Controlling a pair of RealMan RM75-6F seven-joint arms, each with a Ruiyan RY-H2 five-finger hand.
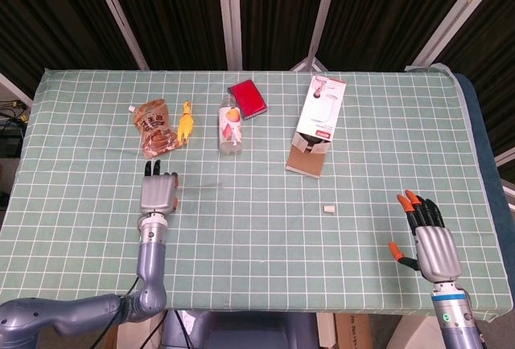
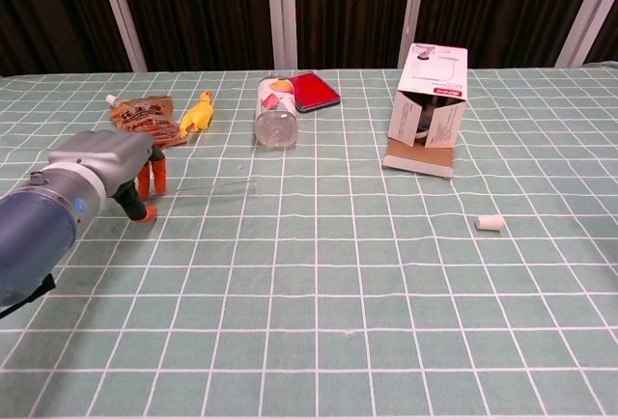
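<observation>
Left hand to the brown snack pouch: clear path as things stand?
Probably yes. The left hand sits open just short of the brown snack pouch, with only bare cloth between them; the yellow rubber chicken lies off to the side.

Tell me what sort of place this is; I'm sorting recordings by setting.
Probably a robotics lab test bench, not a home. A green grid-checked cloth covers the table, dark curtains between pale metal posts close it off behind, and unrelated props lie scattered, like a yellow rubber chicken toy and an opened white cardboard box.
</observation>
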